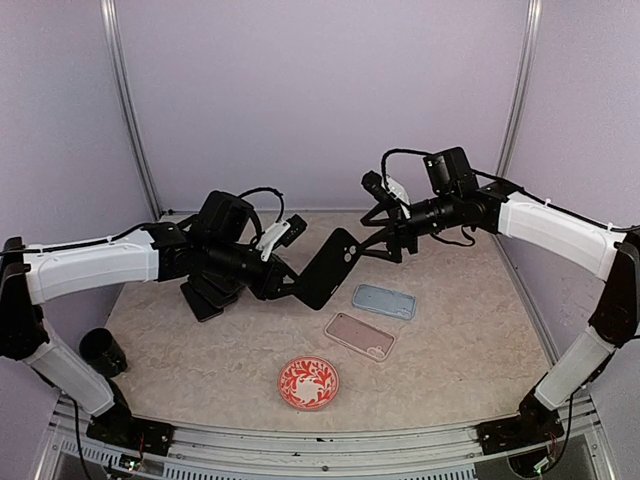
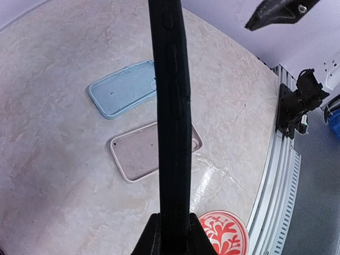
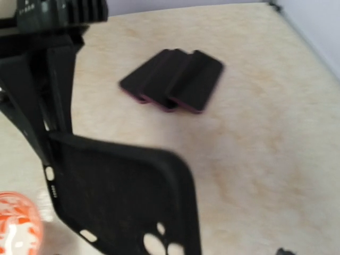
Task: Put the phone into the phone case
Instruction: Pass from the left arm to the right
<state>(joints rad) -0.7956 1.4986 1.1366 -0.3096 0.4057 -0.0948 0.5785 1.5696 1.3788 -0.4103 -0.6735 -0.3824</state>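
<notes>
We see the black phone case (image 1: 328, 268) held clear of the worktop above its middle. It is tilted, one short end low on the left and the camera end raised to the right. It is matte and empty, with round camera cutouts in one corner and button bumps along one edge. Three black phones (image 3: 171, 81) lie flat, fanned and overlapping, toward the worktop's left edge, with thin pink rims showing.

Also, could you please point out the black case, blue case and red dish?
black case (image 1: 325, 268), top external view, its broad face
blue case (image 1: 384, 300), top external view, its middle
red dish (image 1: 308, 382), top external view, its patterned centre
</notes>
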